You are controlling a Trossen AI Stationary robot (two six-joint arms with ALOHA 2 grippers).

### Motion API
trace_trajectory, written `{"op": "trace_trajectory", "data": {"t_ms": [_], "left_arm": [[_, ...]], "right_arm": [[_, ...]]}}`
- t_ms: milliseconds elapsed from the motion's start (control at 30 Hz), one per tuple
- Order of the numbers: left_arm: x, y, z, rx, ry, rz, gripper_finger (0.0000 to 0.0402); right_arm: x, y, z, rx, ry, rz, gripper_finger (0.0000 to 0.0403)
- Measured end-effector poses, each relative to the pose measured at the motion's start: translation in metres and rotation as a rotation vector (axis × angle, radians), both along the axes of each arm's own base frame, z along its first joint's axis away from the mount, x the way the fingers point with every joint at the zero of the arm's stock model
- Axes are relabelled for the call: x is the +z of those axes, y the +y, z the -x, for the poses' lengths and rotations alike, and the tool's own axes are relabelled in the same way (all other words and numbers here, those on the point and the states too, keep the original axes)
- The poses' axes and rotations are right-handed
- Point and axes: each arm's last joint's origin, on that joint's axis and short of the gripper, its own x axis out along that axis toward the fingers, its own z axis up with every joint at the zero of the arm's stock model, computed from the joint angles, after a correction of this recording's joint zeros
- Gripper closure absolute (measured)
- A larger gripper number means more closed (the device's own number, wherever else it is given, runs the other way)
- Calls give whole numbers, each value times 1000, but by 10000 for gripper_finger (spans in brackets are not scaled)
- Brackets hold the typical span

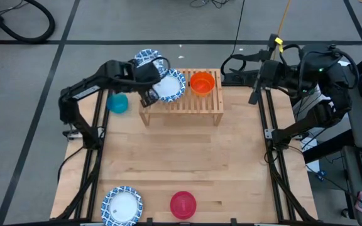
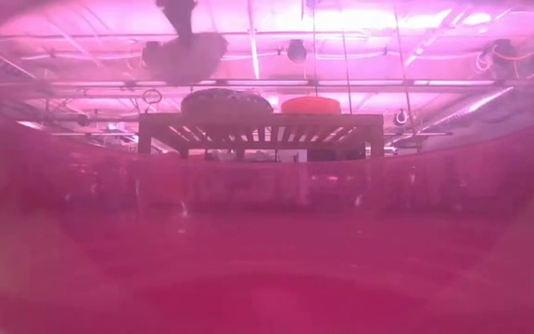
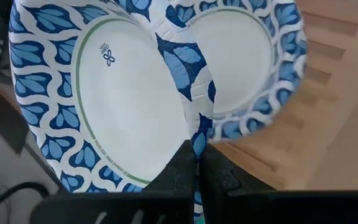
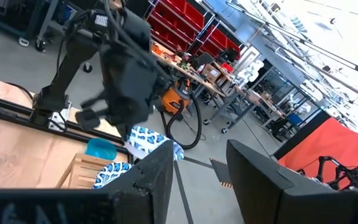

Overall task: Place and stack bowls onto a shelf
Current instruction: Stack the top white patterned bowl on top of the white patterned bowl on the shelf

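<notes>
The wide round paper dish with blue leaf-patterned rim and white centre (image 3: 123, 99) hangs from my left tool (image 3: 196, 163), whose fingers are pinched narrow on a thin bit of its rim. From above it sits over the far-left end of the low light-wood slatted shelf (image 1: 187, 103), overlapping a second blue-rimmed paper dish (image 1: 170, 85) that already lies on the slats there. A small orange bowl (image 1: 202, 82) stands on the shelf just to the right of that dish, and a small teal bowl (image 1: 117, 103) rests on the bench just left of the shelf.

My worry is the grip: I hold only the edge, and a paper rim can fold or slide out, so the dish may drop crooked. I judge the two rims are not yet concentric, so letting go here could leave it propped on the lower dish's rim, or tipping off the shelf's far-left edge toward the teal bowl. Shifting sideways while touching could also drag the lower dish into the orange bowl.

A third blue-rimmed dish (image 1: 122, 205) and a small red bowl (image 1: 183, 204) wait at the near edge of the pale wooden bench (image 1: 187, 163). My right tool (image 4: 199, 163) is parked off the far-right corner, fingers part open and empty.
</notes>
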Motion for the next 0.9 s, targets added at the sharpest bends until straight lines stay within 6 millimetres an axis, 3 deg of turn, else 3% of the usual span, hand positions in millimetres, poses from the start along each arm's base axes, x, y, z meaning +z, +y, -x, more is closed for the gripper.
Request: {"op": "trace_trajectory", "data": {"t_ms": [200, 633, 900], "left_arm": [[-22, 19, -27, -108, 81, 31, 398], [-58, 16, -63, -267, 207, 120, 398], [-70, 16, -70, -311, 269, 149, 378]], "right_arm": [[0, 0, 0, -1, 5, 0, 259], [-1, 0, 0, -1, 7, 1, 259], [-1, 0, 0, -1, 14, 1, 259]]}}
